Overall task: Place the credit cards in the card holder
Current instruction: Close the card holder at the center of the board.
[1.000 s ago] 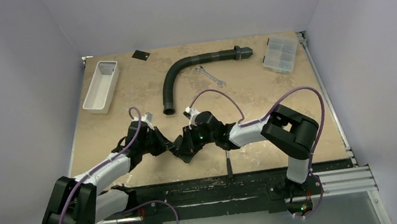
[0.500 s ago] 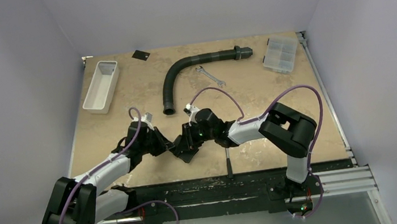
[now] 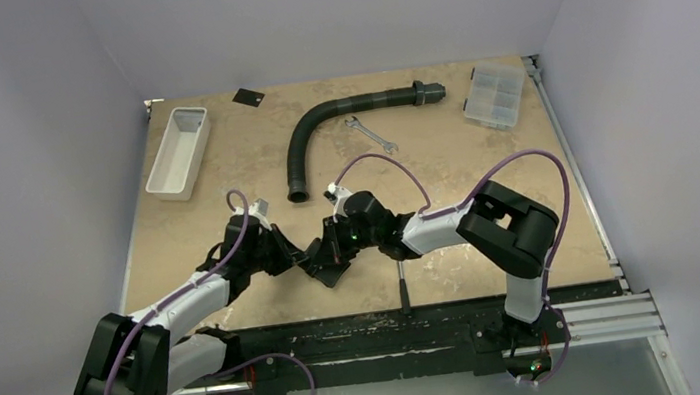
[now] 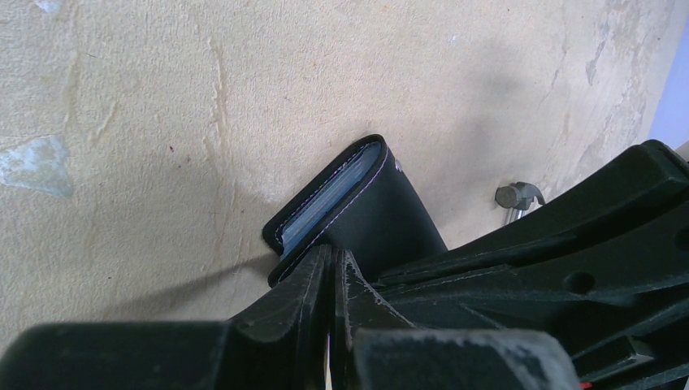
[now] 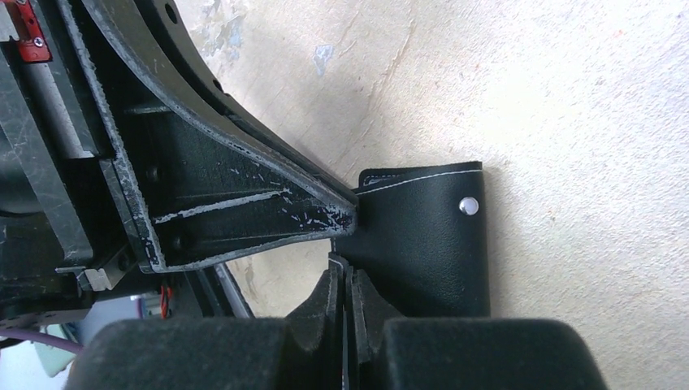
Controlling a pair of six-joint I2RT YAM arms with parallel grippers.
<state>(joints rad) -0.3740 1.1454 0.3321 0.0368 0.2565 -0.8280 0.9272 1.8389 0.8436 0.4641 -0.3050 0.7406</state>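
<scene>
The black card holder (image 3: 328, 272) lies on the table between my two arms. In the left wrist view it (image 4: 370, 207) shows bluish pocket edges at its open side. In the right wrist view its black flap (image 5: 431, 244) carries a silver snap. My left gripper (image 3: 305, 258) is shut with its tips (image 4: 333, 258) on the holder's near edge. My right gripper (image 3: 333, 256) is shut on a thin stitched edge of the holder (image 5: 348, 272). One dark credit card (image 3: 247, 96) lies at the far back of the table, away from both grippers.
A hammer (image 3: 403, 287) lies just right of the holder; its head shows in the left wrist view (image 4: 517, 196). A curved black hose (image 3: 317, 126), a wrench (image 3: 371, 134), a white tray (image 3: 178, 152) and a clear compartment box (image 3: 495, 95) sit farther back.
My right gripper has shifted slightly left and towards the holder. The left arm and the holder have hardly moved.
</scene>
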